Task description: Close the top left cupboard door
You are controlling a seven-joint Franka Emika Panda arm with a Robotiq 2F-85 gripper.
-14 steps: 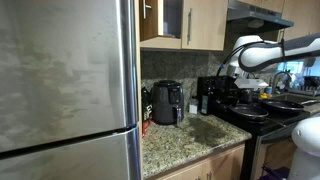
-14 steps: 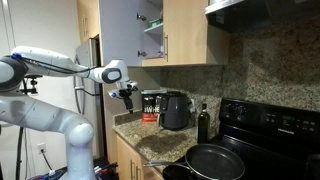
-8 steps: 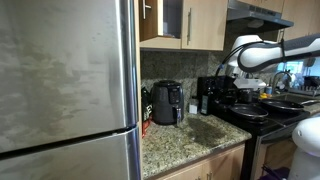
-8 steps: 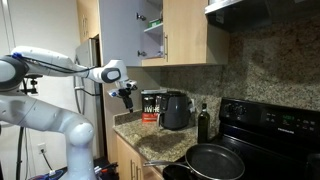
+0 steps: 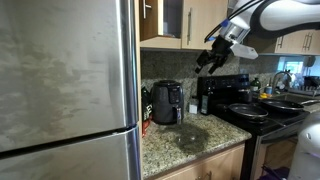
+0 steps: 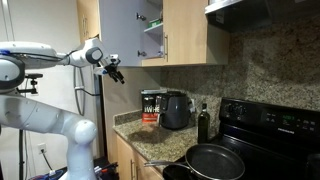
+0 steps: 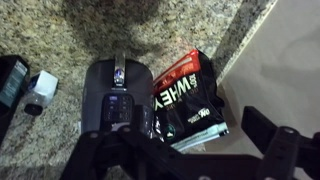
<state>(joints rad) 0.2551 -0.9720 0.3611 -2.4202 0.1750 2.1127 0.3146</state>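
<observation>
the top left cupboard door (image 6: 118,30) stood swung wide out from the cabinet, high above the table (image 6: 155,145). its shaded inner face was turned to the camera and the shelves (image 6: 152,30) were open to view. the matching door (image 6: 185,30) beside it was shut. in an exterior view the same door (image 5: 150,20) showed its tan outer face just past the fridge (image 5: 60,80), with what looked like its slim handle (image 5: 146,8) near the free edge.

the tool (image 6: 115,72) hung in the air near the door's lower free corner, not touching it. its jaws were apart and held nothing. the wrist view showed two dark fingers with a wide gap between them.

the door looked like a stiff, flat wood panel on hinges, probably light to swing and not fragile. it likely needed a push rather than a grip. the best spot seemed to be the outer face close to the free edge, far from the hinges, or else the handle. the smooth finish might let a finger slide, and the door would travel in an arc, so the push would have to follow it round.

as for writing, the black bag (image 7: 185,100) next to the black machine (image 7: 115,95) read "whey" in large letters beside a red band. the smaller print was too fine to read.
</observation>
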